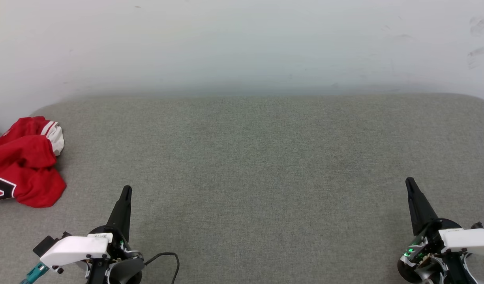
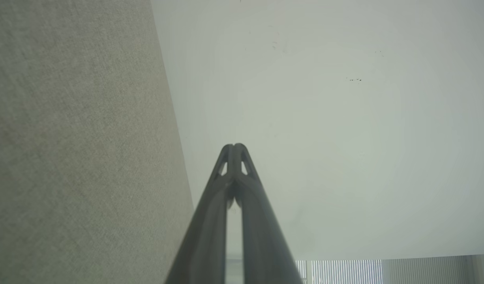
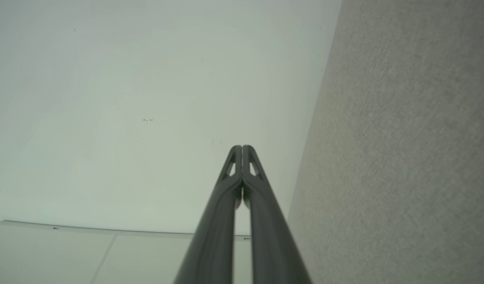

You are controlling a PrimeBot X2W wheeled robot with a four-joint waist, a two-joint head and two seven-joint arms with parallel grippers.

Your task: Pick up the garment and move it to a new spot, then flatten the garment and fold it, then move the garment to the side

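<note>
finds the garment (image 1: pixel 25 161) crumpled in a heap at the far left of the grey fabric surface (image 1: pixel 265 177), partly past the head view's edge, up and left of the left gripper (image 1: pixel 126 189) and well apart from the right gripper (image 1: pixel 408 180), both with fingers pressed together on nothing. risks, likely, pinching only one loose fold and dragging or dropping the bundle, or nudging it off the surface's left edge, given the sideways reach and jaws not yet parted. as for containers, none to report: just bare fabric under the heap, pale wall (image 1: pixel 242 39) behind.
</note>
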